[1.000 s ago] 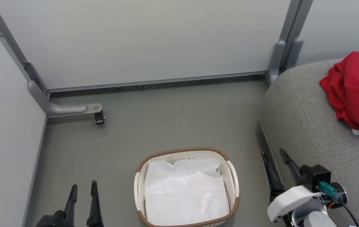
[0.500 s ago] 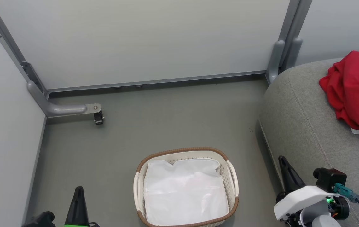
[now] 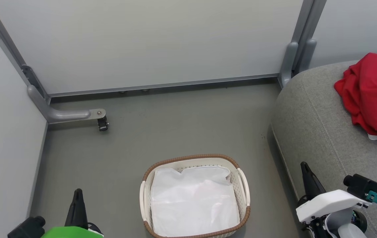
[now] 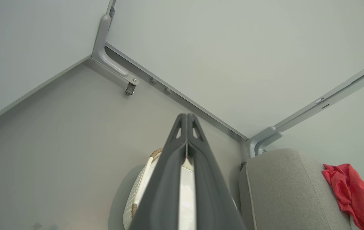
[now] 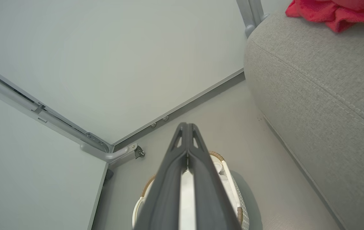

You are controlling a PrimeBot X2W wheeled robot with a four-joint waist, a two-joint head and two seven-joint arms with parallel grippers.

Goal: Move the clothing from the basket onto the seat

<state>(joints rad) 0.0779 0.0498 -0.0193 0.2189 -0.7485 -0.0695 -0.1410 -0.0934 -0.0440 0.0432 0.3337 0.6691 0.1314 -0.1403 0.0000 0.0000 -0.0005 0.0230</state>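
The red clothing [image 3: 375,92] lies crumpled on the grey seat [image 3: 320,132] at the right; it also shows in the left wrist view [image 4: 354,195] and the right wrist view [image 5: 332,12]. On the floor stands the basket [image 3: 195,196], holding just its white cloth liner [image 3: 193,201]. My left gripper [image 3: 77,195] is at the lower left beside the basket, shut with nothing in it [image 4: 186,118]. At the lower right, against the seat's front, my right gripper [image 3: 305,167] is shut and empty too [image 5: 186,127].
Pale partition walls [image 3: 148,43] close off the back and left. A grey bracket foot with a small black caster [image 3: 102,122] juts from the left corner, and a grey post [image 3: 291,62] stands beside the seat. Bare grey floor [image 3: 175,129] lies between basket and wall.
Both grippers have shut. The left one turned, bringing its green wrist part into sight; the right one moved lower and further right.
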